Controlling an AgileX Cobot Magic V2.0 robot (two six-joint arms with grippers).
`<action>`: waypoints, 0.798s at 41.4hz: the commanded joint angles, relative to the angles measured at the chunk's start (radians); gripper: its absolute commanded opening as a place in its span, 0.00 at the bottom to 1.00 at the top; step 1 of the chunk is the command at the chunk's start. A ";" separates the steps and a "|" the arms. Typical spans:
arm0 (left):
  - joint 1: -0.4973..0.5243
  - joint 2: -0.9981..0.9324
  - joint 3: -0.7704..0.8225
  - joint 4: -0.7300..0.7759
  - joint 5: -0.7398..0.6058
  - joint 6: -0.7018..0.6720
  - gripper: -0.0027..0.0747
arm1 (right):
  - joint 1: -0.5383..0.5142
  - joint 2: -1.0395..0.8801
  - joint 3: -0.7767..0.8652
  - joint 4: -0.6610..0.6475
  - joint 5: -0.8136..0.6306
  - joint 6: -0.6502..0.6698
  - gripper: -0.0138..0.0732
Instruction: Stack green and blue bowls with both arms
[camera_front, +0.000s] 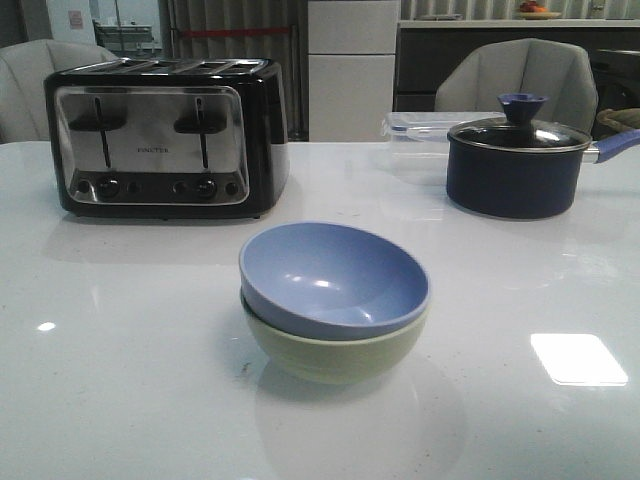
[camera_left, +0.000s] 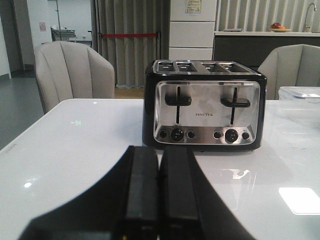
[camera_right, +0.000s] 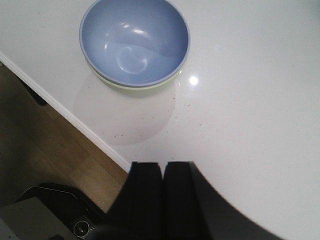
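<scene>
Front view: blue bowl nested, slightly tilted, inside green bowl at mid-table; only the green one's lower wall visible. Behind left, black and steel four-slot toaster; behind right, navy lidded pot, handle cut off at the frame edge, partly hiding a clear plastic container. No arms visible here.

Left wrist view: left gripper with fingers pressed together, empty, facing the toaster; container corner cropped.

Right wrist view: right gripper likewise closed on nothing, well apart from the stacked bowls — blue covering green but for a thin rim sliver.
</scene>
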 joint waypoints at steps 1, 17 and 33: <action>-0.001 -0.021 0.005 -0.009 -0.096 -0.002 0.15 | 0.001 -0.005 -0.030 -0.006 -0.062 -0.008 0.22; -0.001 -0.021 0.005 -0.009 -0.096 -0.002 0.15 | -0.004 -0.023 -0.018 -0.010 -0.068 -0.008 0.22; -0.001 -0.021 0.005 -0.009 -0.096 -0.002 0.15 | -0.385 -0.437 0.334 -0.019 -0.495 -0.008 0.22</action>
